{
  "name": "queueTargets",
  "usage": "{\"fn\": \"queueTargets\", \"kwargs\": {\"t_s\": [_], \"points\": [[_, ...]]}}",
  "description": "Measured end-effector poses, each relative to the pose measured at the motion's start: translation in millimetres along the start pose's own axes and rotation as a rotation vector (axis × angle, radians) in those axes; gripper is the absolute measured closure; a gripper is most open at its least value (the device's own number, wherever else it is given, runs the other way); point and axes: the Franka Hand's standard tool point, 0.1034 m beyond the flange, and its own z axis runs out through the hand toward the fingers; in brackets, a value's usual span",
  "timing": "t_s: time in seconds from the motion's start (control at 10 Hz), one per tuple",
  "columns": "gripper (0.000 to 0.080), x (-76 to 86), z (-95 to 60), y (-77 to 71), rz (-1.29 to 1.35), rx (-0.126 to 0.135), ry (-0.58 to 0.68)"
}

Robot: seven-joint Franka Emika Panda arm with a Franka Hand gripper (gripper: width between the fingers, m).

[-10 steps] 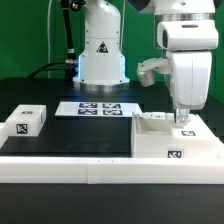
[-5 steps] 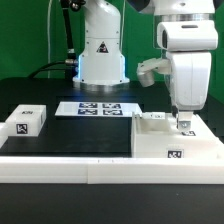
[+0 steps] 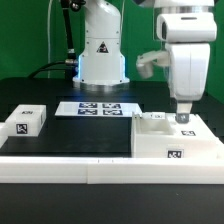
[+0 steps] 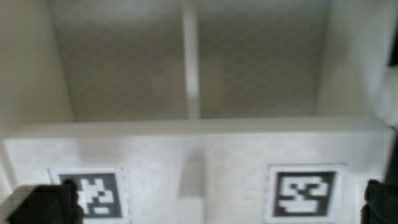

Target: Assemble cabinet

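Observation:
The cabinet (image 3: 176,141), a large white box with black-and-white tags, stands at the exterior view's right on the black table. My gripper (image 3: 183,119) hangs just above its top, near the far right corner. In the wrist view the cabinet (image 4: 196,150) fills the picture: an open grey inside with a thin divider, and a white edge bearing two tags. My gripper (image 4: 208,206) is open, its dark fingertips (image 4: 36,205) far apart on either side of that tagged edge. It holds nothing.
A small white block (image 3: 27,121) with tags lies at the exterior view's left. The marker board (image 3: 98,108) lies flat in front of the robot base (image 3: 102,55). A white ledge (image 3: 60,170) runs along the front.
The gripper has risen a little above the cabinet top. The cabinet and small block have not moved.

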Motion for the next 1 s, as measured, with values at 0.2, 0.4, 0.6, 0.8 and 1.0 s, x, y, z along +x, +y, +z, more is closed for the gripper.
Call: {"fn": "queueTargets", "kwargs": {"t_s": [0.2, 0.4, 0.6, 0.8, 1.0], "points": [[0.0002, -6.5, -11.9, -31.4, -0.010, 0.011, -0.019], [0.0002, -10.5, -14.8, -46.1, 0.001, 0.021, -0.029], [0.0002, -10.8, -13.0, -45.9, 0.002, 0.023, -0.029], [0.0002, -11.1, -12.7, -46.0, 0.002, 0.024, -0.029], [0.0002, -11.7, -12.0, -54.2, 0.003, 0.011, -0.025]]}}
